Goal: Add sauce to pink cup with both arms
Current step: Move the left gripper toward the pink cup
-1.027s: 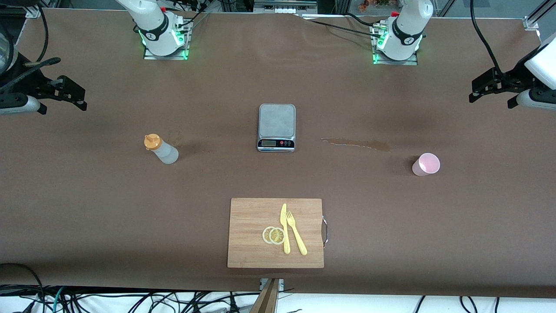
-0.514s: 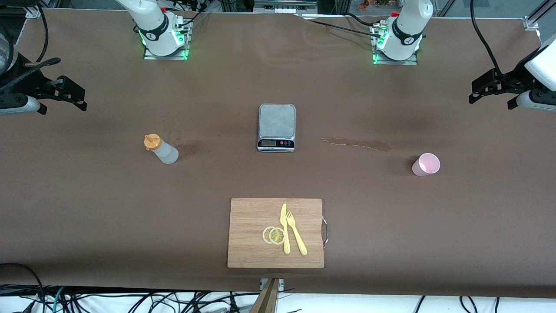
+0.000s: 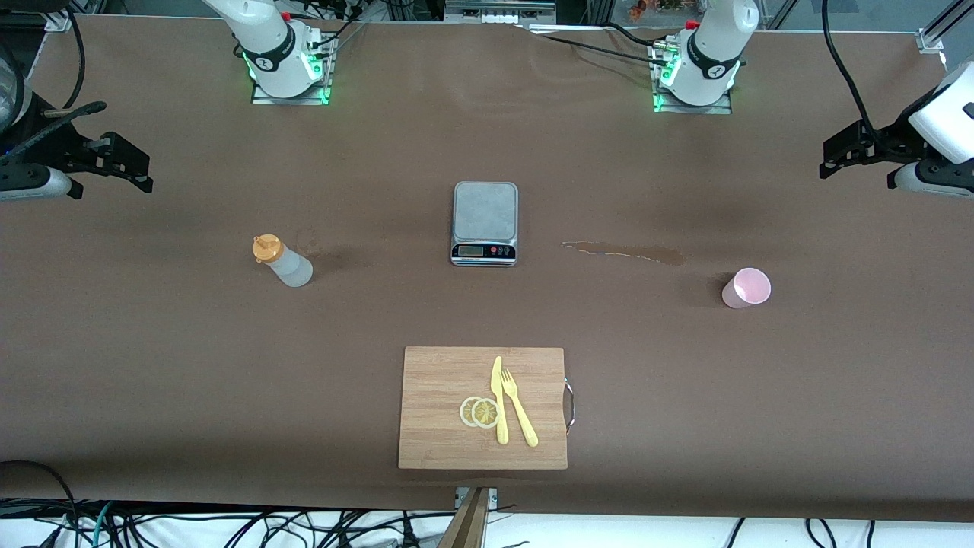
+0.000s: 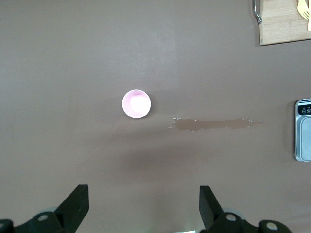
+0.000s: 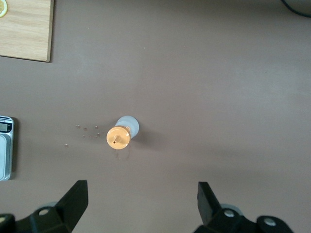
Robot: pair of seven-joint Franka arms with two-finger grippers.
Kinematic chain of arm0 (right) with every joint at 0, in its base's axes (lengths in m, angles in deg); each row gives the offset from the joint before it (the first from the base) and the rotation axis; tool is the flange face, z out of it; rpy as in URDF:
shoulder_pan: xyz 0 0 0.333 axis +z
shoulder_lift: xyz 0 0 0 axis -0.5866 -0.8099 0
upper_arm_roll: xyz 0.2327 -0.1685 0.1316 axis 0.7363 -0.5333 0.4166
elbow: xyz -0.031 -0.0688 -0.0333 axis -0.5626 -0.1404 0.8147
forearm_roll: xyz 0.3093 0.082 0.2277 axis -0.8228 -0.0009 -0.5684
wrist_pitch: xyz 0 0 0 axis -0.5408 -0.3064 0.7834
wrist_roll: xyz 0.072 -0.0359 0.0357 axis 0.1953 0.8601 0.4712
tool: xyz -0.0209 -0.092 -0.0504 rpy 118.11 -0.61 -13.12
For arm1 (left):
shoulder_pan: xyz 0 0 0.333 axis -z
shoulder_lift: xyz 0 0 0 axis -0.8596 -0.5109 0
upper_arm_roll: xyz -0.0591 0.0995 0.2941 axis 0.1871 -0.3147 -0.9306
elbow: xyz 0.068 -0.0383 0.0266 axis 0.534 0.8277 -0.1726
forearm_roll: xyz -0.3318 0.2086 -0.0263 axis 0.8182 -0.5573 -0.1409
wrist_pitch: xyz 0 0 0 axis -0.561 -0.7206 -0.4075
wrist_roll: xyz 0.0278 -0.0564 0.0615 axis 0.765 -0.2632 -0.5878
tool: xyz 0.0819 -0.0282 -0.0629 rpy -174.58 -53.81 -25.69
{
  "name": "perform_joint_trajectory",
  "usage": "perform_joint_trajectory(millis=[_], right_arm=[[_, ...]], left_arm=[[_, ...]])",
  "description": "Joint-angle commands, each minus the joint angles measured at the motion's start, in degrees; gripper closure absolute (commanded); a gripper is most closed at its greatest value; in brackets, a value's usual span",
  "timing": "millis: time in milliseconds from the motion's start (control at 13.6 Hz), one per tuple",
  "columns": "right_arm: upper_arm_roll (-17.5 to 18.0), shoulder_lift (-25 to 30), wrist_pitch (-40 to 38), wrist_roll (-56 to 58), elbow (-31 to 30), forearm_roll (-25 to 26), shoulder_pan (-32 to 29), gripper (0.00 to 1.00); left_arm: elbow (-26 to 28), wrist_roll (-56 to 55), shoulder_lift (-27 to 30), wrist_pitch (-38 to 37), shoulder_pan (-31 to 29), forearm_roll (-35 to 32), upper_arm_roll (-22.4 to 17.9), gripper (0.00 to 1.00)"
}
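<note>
Toward the left arm's end of the table, the cup (image 3: 746, 288) stands upright and alone; the bottle (image 3: 281, 261) stands toward the right arm's end, the scale (image 3: 485, 223) between them. Left gripper (image 3: 858, 152) and right gripper (image 3: 122, 164) hang over the table's ends, jaws wide apart, holding nothing.

The left arm (image 3: 711, 46) reached out to its end of the table, its gripper (image 3: 856, 152) held high with fingers (image 4: 75, 206) spread wide and empty. The right arm (image 3: 266, 42) mirrored it, its gripper (image 3: 122, 164) likewise raised, open and empty.
</note>
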Motion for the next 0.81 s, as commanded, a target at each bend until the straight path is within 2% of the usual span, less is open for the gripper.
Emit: perform_joint_trajectory(millis=[0, 514, 734], right_arm=[[0.2, -0.1, -1.1, -0.8, 0.7, -0.9, -0.2, 0.0], [0.3, 0.0, -1.7, -0.8, 0.7, -0.9, -0.2, 0.0], [0.4, 0.0, -1.7, -0.8, 0.7, -0.9, -0.1, 0.0]], left_arm=[[-1.7, 0.2, -1.1, -1.4, -0.2, -1.3, 0.6, 0.0], [-1.4, 0.3, -1.8, -1.2, -0.3, -1.4, 0.5, 0.0], [-1.4, 0.3, -4.6, -0.6, -0.4, -2.1, 0.1, 0.0]])
